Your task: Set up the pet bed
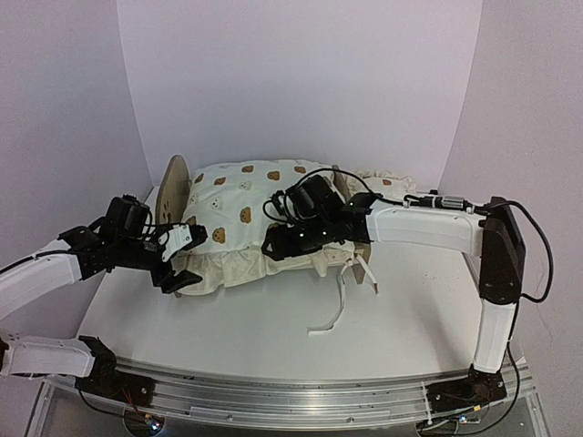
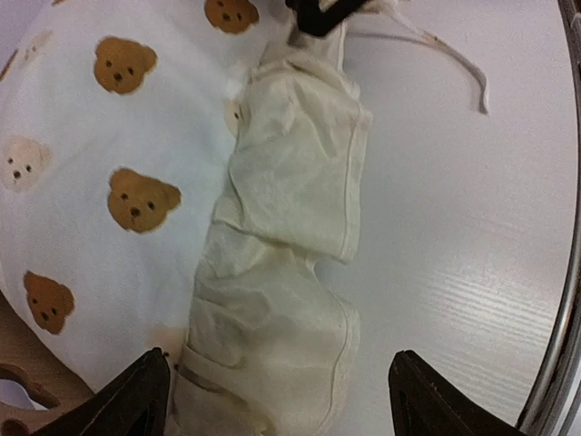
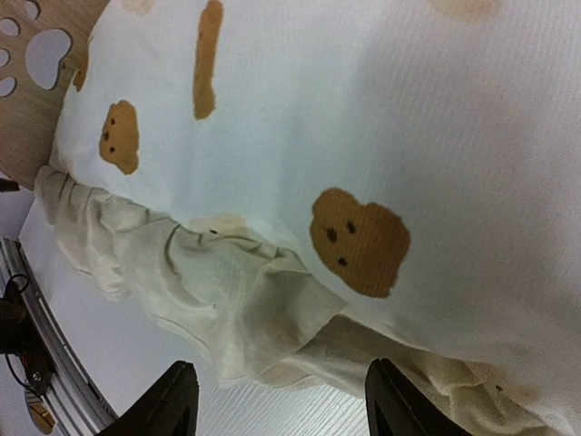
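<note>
Now we see our left claw (image 2: 283, 400) spread wide and right claw (image 3: 277, 404) part open over the frill of the cream bear-print cushion (image 1: 246, 193).

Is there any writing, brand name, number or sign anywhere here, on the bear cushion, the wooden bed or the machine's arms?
No readable text in any view.
Cream bear-print cushion: only brown and pale bear faces, no letters.
Light-wood rounded headboard: paw-shaped cutouts, no words.
White left arm and white right arm: no legible label or number.
</note>
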You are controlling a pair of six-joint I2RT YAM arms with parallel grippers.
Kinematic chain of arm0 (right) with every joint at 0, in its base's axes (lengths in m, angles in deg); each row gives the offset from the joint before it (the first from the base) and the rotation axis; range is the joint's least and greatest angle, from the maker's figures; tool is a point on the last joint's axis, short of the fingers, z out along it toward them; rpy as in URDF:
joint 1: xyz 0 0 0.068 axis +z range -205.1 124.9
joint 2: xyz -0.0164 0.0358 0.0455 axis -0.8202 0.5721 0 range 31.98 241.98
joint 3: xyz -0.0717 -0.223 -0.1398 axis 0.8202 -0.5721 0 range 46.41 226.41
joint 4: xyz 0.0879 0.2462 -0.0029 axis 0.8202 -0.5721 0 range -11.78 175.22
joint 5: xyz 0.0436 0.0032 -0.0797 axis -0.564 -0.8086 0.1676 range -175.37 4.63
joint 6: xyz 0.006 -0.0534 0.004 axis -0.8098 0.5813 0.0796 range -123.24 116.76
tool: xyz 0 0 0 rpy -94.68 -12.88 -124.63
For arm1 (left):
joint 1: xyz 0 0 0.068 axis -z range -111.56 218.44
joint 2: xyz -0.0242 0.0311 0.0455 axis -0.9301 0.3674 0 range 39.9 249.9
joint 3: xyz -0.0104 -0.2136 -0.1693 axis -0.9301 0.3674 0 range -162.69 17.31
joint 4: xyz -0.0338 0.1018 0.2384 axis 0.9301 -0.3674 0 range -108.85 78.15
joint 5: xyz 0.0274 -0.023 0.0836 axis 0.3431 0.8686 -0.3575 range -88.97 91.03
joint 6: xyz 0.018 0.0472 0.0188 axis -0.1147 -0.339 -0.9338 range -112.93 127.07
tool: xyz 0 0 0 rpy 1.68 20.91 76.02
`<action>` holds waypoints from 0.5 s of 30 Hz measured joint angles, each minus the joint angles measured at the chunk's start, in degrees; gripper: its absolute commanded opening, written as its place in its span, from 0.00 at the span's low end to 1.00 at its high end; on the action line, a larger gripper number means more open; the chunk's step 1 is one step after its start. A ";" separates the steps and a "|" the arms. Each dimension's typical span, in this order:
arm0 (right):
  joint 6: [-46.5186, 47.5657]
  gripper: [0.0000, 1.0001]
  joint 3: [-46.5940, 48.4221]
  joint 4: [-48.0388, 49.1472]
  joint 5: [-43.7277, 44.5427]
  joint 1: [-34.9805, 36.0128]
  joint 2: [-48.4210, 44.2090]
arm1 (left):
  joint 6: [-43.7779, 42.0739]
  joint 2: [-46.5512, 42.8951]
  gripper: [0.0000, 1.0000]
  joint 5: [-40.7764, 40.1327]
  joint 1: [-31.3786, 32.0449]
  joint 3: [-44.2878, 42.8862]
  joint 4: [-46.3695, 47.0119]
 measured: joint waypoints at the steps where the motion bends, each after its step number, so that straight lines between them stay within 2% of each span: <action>1: 0.04 0.63 0.19 0.16 0.60 -0.01 0.58 | -1.09 -0.39 0.90 -0.85 0.01 1.56 0.20; 4: 0.07 0.63 0.52 0.53 1.92 -0.09 2.20 | -5.79 -0.88 0.95 -3.77 -0.01 5.70 1.75; 10: -1.22 0.63 0.53 1.63 3.09 -0.12 3.48 | -20.93 -4.18 0.94 -7.31 0.12 15.06 10.60; 12: -1.73 0.62 0.53 1.72 3.07 -0.13 3.48 | -27.76 -6.45 0.87 -8.23 0.11 20.12 15.12; 13: -1.94 0.63 0.53 1.76 3.05 -0.14 3.48 | -30.71 -7.41 0.77 -8.61 0.10 22.40 17.43; 15: -2.24 0.62 0.53 1.83 3.07 -0.14 3.50 | -36.90 -8.72 0.64 -9.04 0.12 26.88 23.47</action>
